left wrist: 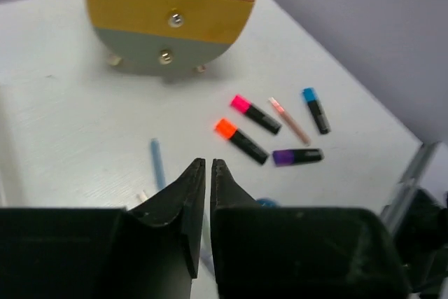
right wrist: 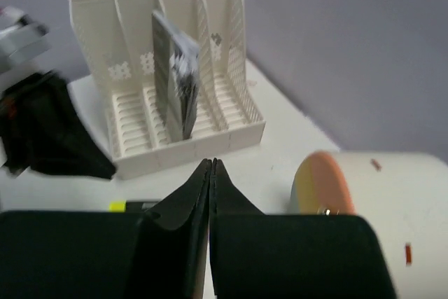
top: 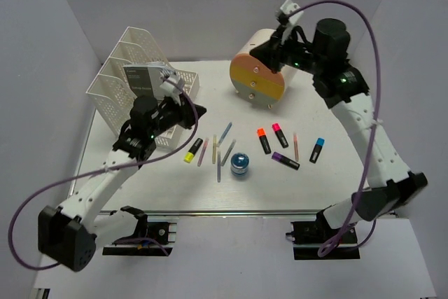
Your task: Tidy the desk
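Grey-white walls [top: 210,5] box in the desk [top: 329,180], a white tabletop filling the middle of the overhead view. At upper left a white mesh file rack [top: 122,85] holds one dark booklet [top: 140,78] upright in a slot, apparently already filed. At upper centre the round drawer unit [top: 259,78] has its drawers closed. Highlighters lie loose mid-frame: yellow [top: 193,150], orange [top: 263,141], pink [top: 280,135], purple [top: 285,161] and blue [top: 317,150], plus thin pens [top: 224,133]. By the look of it, sorting has barely begun.

The left gripper [left wrist: 208,162] hangs by the rack's front, facing that scatter. Its jaws are nearly pressed together, a slim gap between them, pinching nothing. The right gripper [right wrist: 211,164] sits above the drawer unit, jaws pressed together and empty. I cannot tell whether it touches the unit.

A small round blue object [top: 239,164] is too small to identify. The booklet's print is unreadable. Each wrist camera's own gripper housing blocks the desk nearest it.
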Controlling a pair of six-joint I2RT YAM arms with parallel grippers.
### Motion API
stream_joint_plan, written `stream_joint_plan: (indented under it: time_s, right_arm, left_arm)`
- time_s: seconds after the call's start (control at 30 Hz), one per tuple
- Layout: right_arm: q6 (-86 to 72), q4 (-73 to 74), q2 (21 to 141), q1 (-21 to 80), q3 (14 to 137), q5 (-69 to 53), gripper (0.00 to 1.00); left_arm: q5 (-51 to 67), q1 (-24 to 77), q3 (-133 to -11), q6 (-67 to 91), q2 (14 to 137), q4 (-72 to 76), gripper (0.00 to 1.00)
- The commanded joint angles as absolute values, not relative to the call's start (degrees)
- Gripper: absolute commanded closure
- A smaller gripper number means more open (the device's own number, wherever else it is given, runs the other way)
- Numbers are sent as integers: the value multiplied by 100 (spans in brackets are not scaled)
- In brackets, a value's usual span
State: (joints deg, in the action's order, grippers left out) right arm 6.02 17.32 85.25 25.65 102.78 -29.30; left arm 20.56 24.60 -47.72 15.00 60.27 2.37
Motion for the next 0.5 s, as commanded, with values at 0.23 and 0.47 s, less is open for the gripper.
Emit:
stream_joint_plan:
  time_s: [0.23,0.47]
  right_arm:
    - [-297,1693,6989,1154,7518,-5297,40]
    - [-1030,331,6337,89,5537,-6486,30]
  left_arm:
    - [2655,2645,-6520,2935,8056,853,44]
    - [2136,2944,-7909,3155,9394,220,32]
